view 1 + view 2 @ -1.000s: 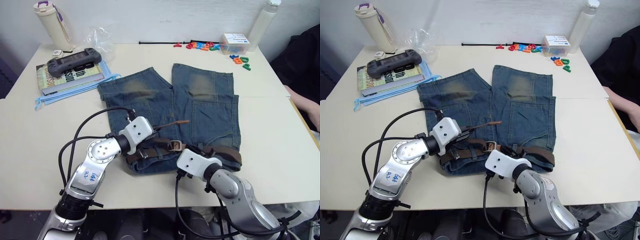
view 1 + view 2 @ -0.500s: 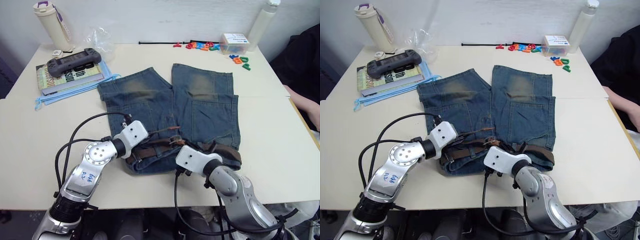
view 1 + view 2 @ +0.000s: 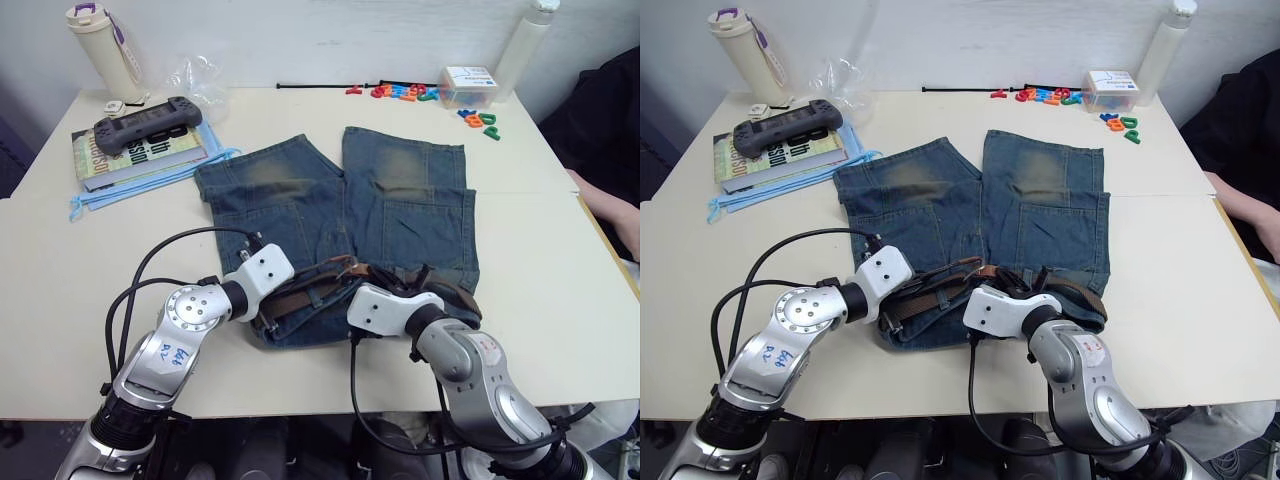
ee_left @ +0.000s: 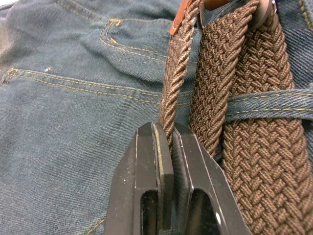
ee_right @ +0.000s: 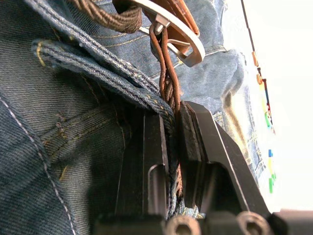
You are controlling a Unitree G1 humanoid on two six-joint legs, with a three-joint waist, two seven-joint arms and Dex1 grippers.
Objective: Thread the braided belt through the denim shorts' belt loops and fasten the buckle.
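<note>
Shorts [image 3: 400,210] flat on table [image 3: 60,260], waistband toward near edge, legs pointing away. Belt [image 3: 300,295] lying along waistband, threaded under loops [image 4: 266,108]; one denim loop seen crossing strap in left wrist view. Buckle [image 5: 178,41] at middle of waistband, between the two grippers, with reddish-brown tip beside it.

Left gripper [image 4: 166,147]: fingers pressed together on one thin run of belt, held on edge, just beside the two wider runs lying flat on denim. Positioned at left part of waistband in head views.

Right gripper [image 5: 171,122]: fingers clamped on belt strap together with a fold of waistband denim, directly below buckle. Metal frame and prong visible just beyond fingertips, touching strap. Positioned at middle-right of waistband in head views.

Whether prong sits in weave: cannot tell.

Surroundings, far left of table: game controller [image 3: 150,120] on top of book [image 3: 140,152], blue strap [image 3: 150,180] under book, bottle [image 3: 105,45] at far corner, clear plastic bag [image 3: 200,75] beside it. Far right: coloured letters [image 3: 405,92], small box [image 3: 470,85], second bottle [image 3: 525,45]. Thin black rod [image 3: 310,86] along far edge. Person's sleeve [image 3: 610,130] at right side of table.
</note>
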